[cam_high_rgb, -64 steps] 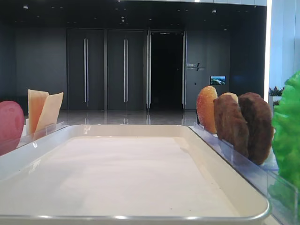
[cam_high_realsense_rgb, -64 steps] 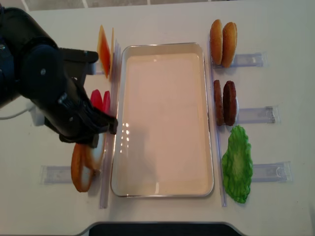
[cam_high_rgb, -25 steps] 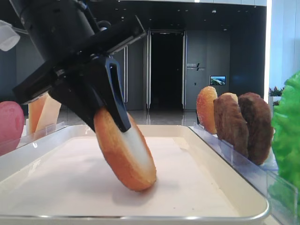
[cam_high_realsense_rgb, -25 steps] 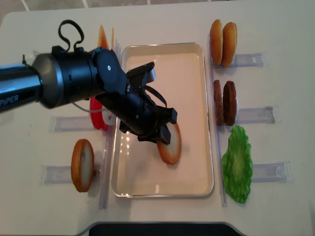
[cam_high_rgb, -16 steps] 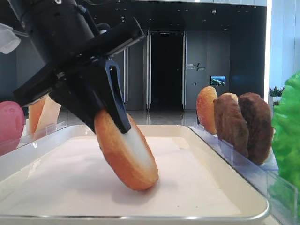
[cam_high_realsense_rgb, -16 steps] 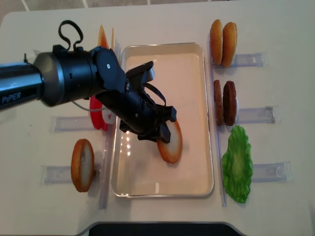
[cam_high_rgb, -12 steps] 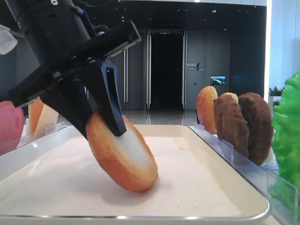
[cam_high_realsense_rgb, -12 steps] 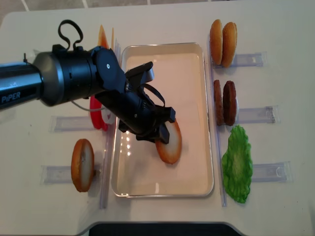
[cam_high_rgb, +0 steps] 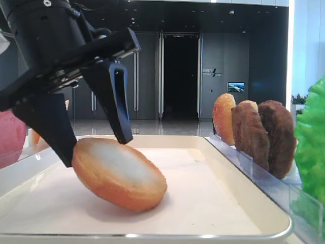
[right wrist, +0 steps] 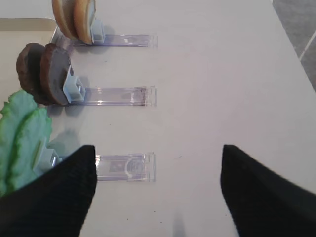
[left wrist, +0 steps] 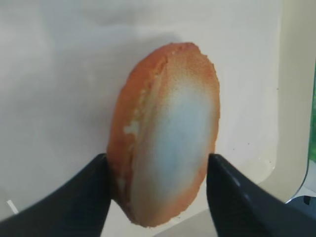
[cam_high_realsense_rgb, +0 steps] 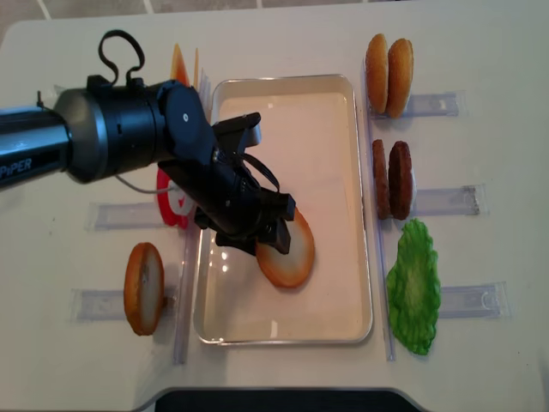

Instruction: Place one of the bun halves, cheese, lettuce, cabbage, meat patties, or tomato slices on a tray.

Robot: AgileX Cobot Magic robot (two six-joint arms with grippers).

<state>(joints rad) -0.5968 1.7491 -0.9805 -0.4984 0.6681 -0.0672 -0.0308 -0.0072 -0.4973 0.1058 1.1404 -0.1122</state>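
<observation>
Left gripper (cam_high_realsense_rgb: 255, 243) jaws have spread since half a second ago; the bun half (cam_high_realsense_rgb: 286, 251) between them has dropped from steeply tilted to leaning low, lower edge on the tray (cam_high_realsense_rgb: 360, 197) liner, pale cut face up and toward the gripper. Fingers (cam_high_rgb: 114, 99) sit at its upper rim, no clamp visible. Bare liner on all sides of the bun; tray rim well apart. Right gripper (right wrist: 157, 190) jaws apart, empty, beside the lettuce (right wrist: 19, 133) rack.
</observation>
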